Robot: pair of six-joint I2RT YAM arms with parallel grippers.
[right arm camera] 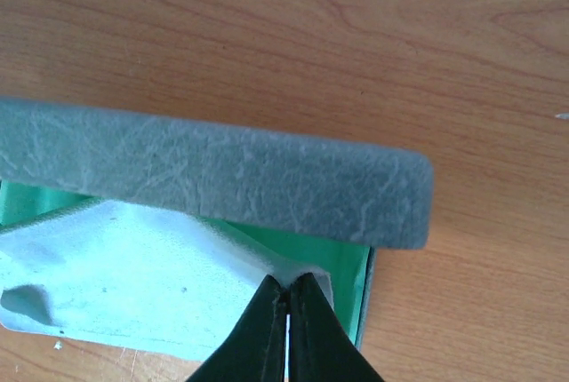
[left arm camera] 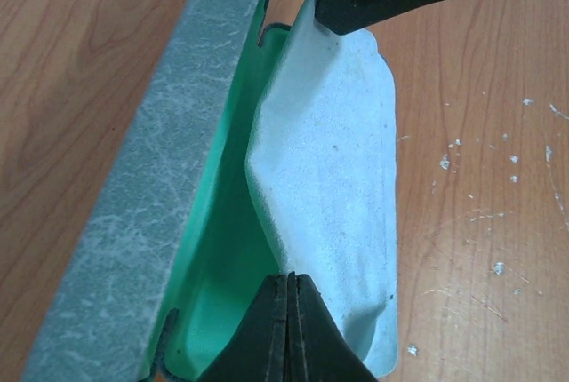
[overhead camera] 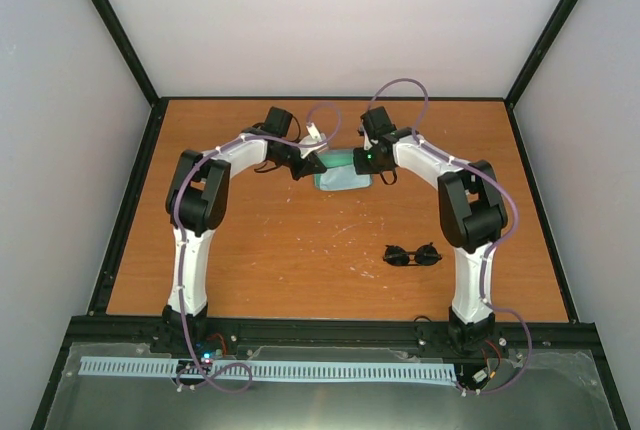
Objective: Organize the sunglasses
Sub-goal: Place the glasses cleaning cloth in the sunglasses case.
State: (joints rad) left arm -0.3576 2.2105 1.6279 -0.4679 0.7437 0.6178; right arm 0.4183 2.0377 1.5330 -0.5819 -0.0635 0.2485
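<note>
The black sunglasses (overhead camera: 412, 254) lie on the table at front right, untouched and away from both grippers. The grey-blue case (overhead camera: 343, 172) stands open at the back middle, green lining showing (left arm camera: 209, 249). The pale blue cloth (left arm camera: 333, 187) lies over the case's open tray. My left gripper (left arm camera: 291, 277) is shut on the cloth's left end. My right gripper (right arm camera: 286, 291) is shut on the cloth's right edge (right arm camera: 142, 284), just below the case's raised lid (right arm camera: 213, 173). In the top view the left gripper (overhead camera: 308, 166) and right gripper (overhead camera: 368, 158) flank the case.
The wooden table (overhead camera: 300, 240) is bounded by a black frame (overhead camera: 330, 330) and pale walls. White specks mark the wood in front of the case. A perforated white strip (overhead camera: 260, 370) runs along the near metal ledge.
</note>
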